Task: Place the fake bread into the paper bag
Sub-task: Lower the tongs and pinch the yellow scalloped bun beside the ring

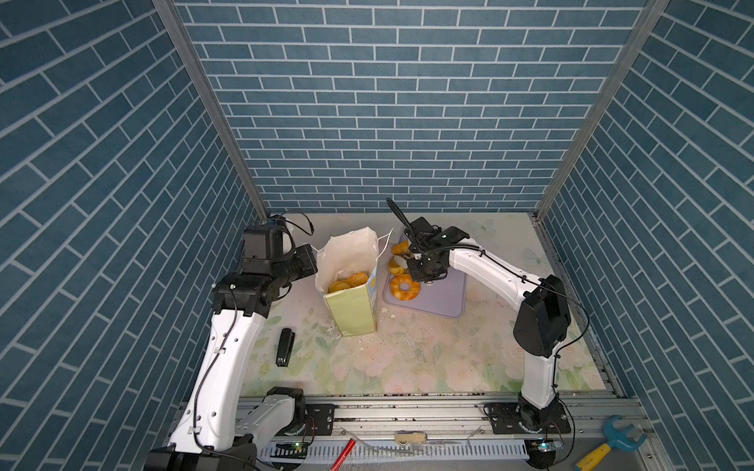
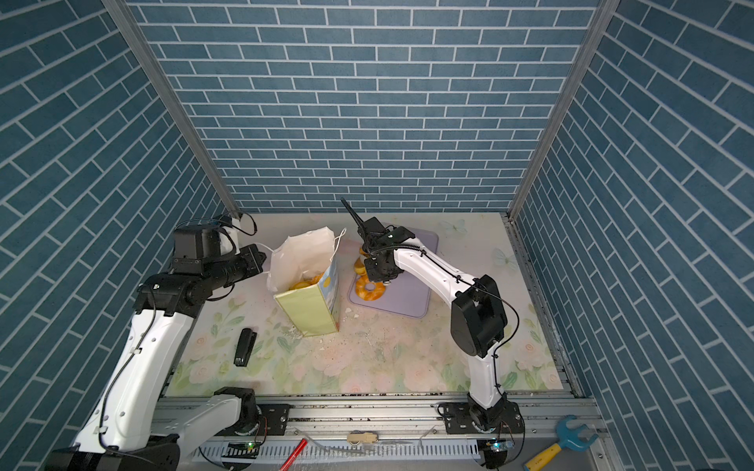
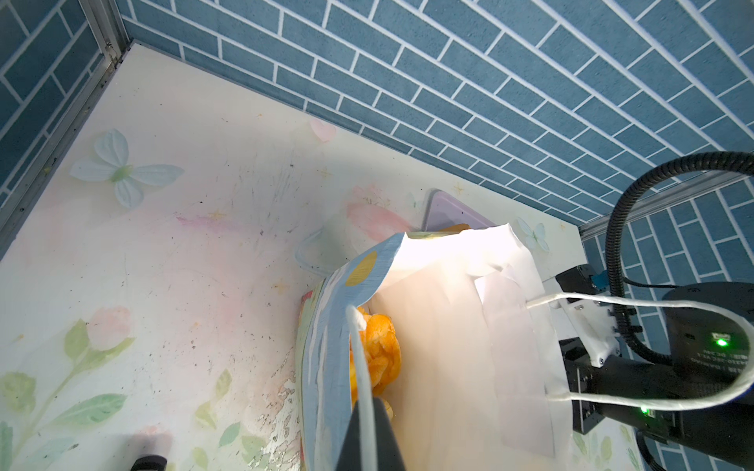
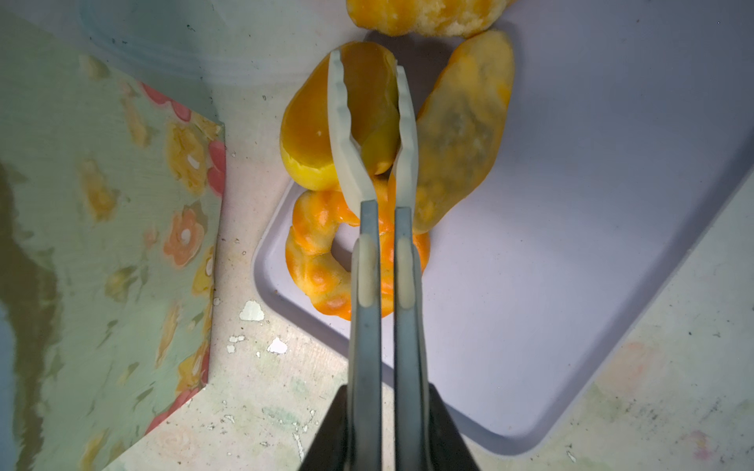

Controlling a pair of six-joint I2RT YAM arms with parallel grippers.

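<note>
The paper bag (image 1: 351, 316) (image 2: 309, 312) stands upright and open mid-table, with several pieces of fake bread (image 1: 349, 282) (image 3: 377, 350) inside. My left gripper (image 1: 311, 261) (image 3: 369, 428) is shut on the bag's left rim, where a white cord handle runs. On the lilac tray (image 1: 446, 295) (image 4: 571, 244) lie a ring doughnut (image 1: 404, 287) (image 4: 314, 253), a long flat loaf (image 4: 461, 134) and another piece (image 4: 424, 16). My right gripper (image 1: 411, 256) (image 4: 368, 63) is shut on a smooth round bun (image 4: 310, 134) at the tray's edge beside the bag.
A black stapler (image 1: 285, 346) lies on the floral mat left of the bag. White flakes (image 1: 334, 330) are scattered round the bag's base. A blue and yellow toy wrench (image 1: 612, 444) and a red tool (image 1: 343, 454) rest on the front rail.
</note>
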